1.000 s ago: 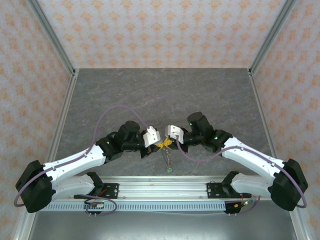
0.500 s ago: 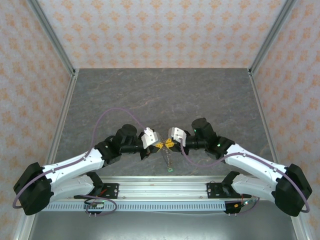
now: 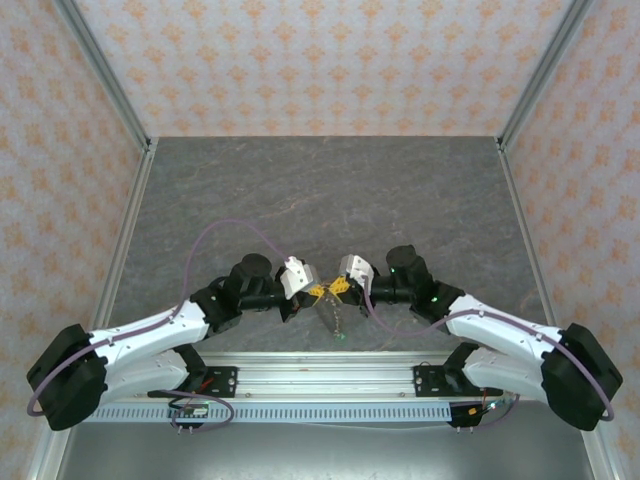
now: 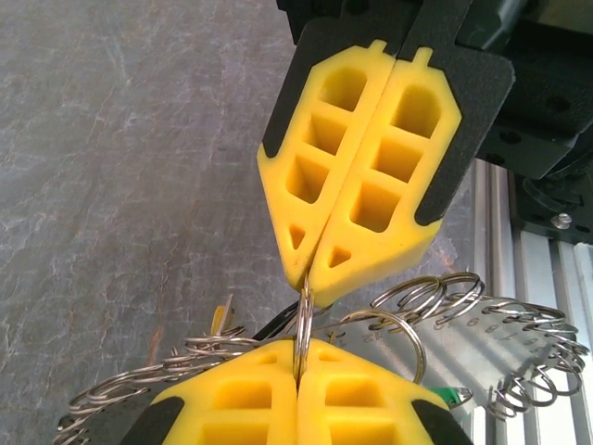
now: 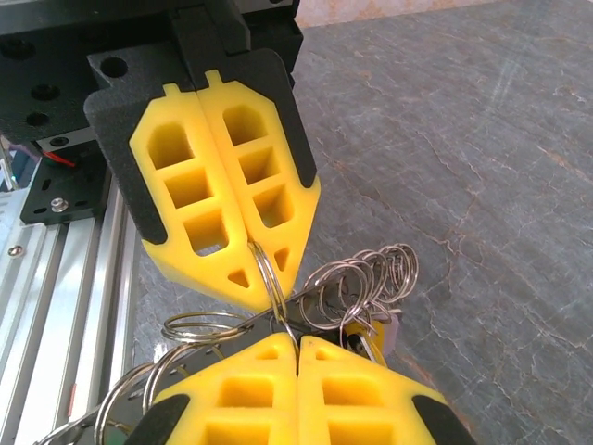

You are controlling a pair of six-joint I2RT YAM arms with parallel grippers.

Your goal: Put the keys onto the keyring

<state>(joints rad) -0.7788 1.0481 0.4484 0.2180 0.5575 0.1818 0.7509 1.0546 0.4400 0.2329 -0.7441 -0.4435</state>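
— Where was the keyring (image 5: pixel 369 274) seen?
— At six o'clock on the table (image 3: pixel 330 190). One of its rings was pinched by the left gripper (image 4: pixel 296 357) and the right gripper (image 5: pixel 298 348), both clamped on it.

left gripper (image 3: pixel 314 291) meets right gripper (image 3: pixel 339 288) at keyring (image 3: pixel 335 318).

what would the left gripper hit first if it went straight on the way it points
The right gripper, most likely: its yellow tips face the left gripper head-on, close ahead, with the keyring pinched by both bridging the gap.
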